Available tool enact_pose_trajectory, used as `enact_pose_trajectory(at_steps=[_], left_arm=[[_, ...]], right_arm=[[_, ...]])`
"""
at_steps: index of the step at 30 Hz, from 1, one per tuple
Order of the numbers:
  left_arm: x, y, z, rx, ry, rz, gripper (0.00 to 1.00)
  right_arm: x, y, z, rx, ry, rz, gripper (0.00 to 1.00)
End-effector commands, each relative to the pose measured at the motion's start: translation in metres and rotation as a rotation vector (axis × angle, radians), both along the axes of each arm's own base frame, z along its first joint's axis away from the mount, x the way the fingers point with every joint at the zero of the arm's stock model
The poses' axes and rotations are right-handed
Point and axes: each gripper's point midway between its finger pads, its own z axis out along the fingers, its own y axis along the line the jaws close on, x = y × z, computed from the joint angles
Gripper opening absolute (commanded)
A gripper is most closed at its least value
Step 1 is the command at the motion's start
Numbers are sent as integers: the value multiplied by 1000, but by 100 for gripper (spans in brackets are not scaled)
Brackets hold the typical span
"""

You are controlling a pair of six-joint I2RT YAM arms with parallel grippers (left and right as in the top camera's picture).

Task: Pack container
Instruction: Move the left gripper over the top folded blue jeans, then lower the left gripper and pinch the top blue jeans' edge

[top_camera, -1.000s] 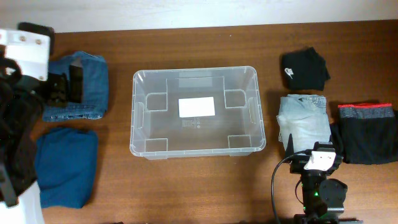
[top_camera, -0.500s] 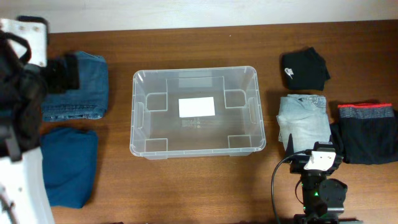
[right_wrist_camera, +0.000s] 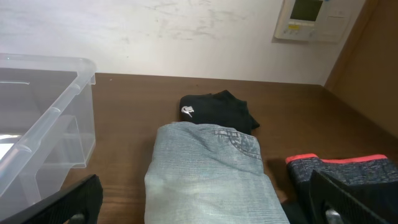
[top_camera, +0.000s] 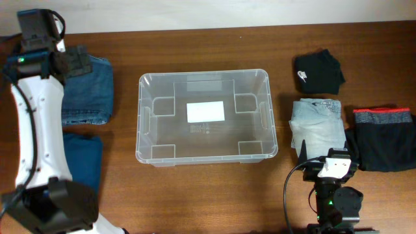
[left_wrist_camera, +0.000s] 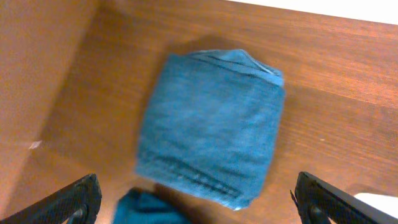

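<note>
First pick: left gripper (left_wrist_camera: 198,196), released, hovers over blue jeans (left_wrist_camera: 211,124) left of the empty container (top_camera: 208,140); next descend, clench; right gripper (right_wrist_camera: 205,196) released.

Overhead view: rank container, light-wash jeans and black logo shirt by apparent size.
1. container, clearly the largest.
2. light-wash jeans, folded.
3. black logo shirt, a little smaller than the jeans.
All three sit at about the same depth from the camera, so nearness should not skew the order.
</note>
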Motion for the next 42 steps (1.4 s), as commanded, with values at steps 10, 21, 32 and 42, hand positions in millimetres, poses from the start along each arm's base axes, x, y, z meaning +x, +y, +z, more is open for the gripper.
enact_pose_trajectory(at_steps=[10,21,32,42], left_arm=[[37,11,-78,33,114,34,99],[52,-10,-139,149,242,18,99],[52,-17,-194,159,351,0,99],[53,-19,-211,198,383,0,99]], right_arm=[[-2,-6,-3,2,16,-32,98],[-2,-6,-3,2,16,-32,98],[-2,-6,-3,2,16,-32,98],[-2,-6,-3,2,16,-32,98]])
